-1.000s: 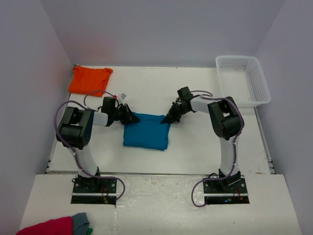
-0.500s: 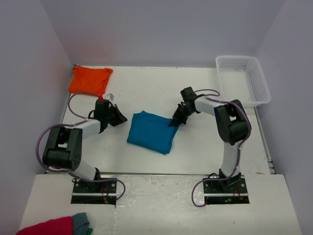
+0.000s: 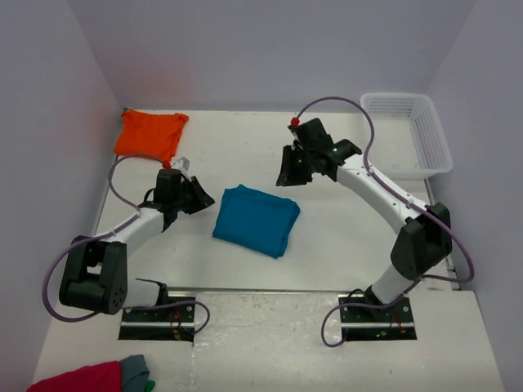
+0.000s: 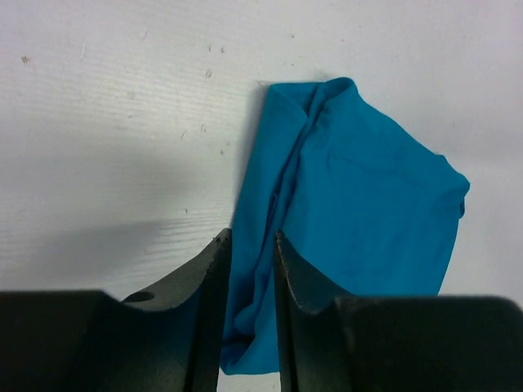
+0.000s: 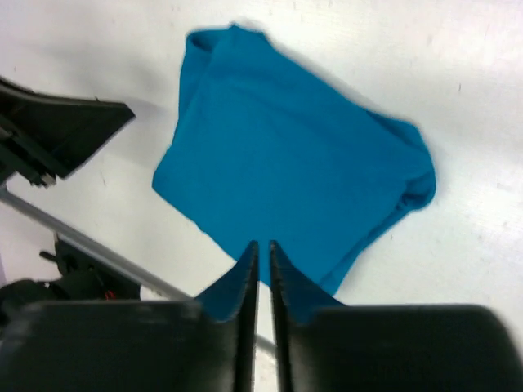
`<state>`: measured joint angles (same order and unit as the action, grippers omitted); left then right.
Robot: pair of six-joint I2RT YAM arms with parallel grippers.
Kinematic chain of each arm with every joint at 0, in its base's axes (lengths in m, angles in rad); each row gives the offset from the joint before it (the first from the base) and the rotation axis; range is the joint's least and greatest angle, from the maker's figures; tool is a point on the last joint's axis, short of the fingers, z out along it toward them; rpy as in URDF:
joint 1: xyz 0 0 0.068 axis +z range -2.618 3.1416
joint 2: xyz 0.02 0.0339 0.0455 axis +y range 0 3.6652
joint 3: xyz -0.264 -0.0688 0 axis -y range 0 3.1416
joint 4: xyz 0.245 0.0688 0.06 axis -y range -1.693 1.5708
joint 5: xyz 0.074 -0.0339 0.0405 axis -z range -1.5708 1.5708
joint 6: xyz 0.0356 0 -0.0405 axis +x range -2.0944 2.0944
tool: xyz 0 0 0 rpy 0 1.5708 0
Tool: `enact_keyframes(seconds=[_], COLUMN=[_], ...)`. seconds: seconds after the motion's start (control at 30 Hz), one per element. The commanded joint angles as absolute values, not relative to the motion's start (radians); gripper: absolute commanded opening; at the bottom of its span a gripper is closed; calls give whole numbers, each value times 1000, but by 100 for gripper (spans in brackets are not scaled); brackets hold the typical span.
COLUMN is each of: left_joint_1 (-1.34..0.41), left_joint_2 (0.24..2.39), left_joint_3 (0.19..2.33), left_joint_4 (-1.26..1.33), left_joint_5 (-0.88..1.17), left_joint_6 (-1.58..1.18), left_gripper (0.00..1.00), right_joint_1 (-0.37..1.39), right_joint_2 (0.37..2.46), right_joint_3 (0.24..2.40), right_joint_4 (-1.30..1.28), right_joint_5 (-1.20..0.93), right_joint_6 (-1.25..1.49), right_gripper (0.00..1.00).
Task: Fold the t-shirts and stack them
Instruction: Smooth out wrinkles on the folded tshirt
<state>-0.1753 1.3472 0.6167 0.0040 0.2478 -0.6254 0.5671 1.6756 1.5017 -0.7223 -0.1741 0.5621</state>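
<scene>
The teal-blue t-shirt (image 3: 253,219) lies folded in the middle of the table; it also shows in the left wrist view (image 4: 368,204) and the right wrist view (image 5: 294,180). The orange t-shirt (image 3: 149,133) lies folded at the back left corner. My left gripper (image 3: 207,198) sits just left of the teal shirt, its jaws a little apart and empty (image 4: 249,237). My right gripper (image 3: 283,175) is raised above the table behind the teal shirt, its jaws almost together and empty (image 5: 263,245).
A white plastic basket (image 3: 425,102) stands at the back right. A crimson-pink cloth (image 3: 78,380) and a grey cloth (image 3: 135,369) lie off the table at the near left. The left arm's gripper (image 5: 65,131) shows in the right wrist view.
Both grippers have let go of the teal shirt. The right arm has lifted and moved back. The left gripper has drawn off to the left. The shirt now lies slightly turned.
</scene>
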Motion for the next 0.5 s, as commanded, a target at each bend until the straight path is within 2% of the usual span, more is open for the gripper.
enact_keyframes(seconds=[0.0, 0.03, 0.07, 0.13, 0.47], left_joint_1=[-176, -173, -173, -173, -183], left_joint_2=[1312, 1310, 1309, 1307, 1298], left_joint_3=[589, 580, 562, 537, 511], left_joint_4=[-31, -20, 27, 67, 270], left_joint_5=[267, 288, 328, 362, 530], left_joint_6=[-612, -615, -623, -638, -681], left_gripper=[28, 25, 12, 0, 0], right_joint_1=[564, 569, 580, 587, 640], right_joint_2=[1635, 1597, 1577, 1548, 1663], right_joint_3=[1379, 1297, 1249, 1154, 1016], right_joint_4=[-754, -723, -689, -605, -307], right_joint_5=[-254, -268, -287, -334, -658], right_joint_6=[517, 529, 538, 574, 675], right_gripper=[0, 0, 0, 0, 0])
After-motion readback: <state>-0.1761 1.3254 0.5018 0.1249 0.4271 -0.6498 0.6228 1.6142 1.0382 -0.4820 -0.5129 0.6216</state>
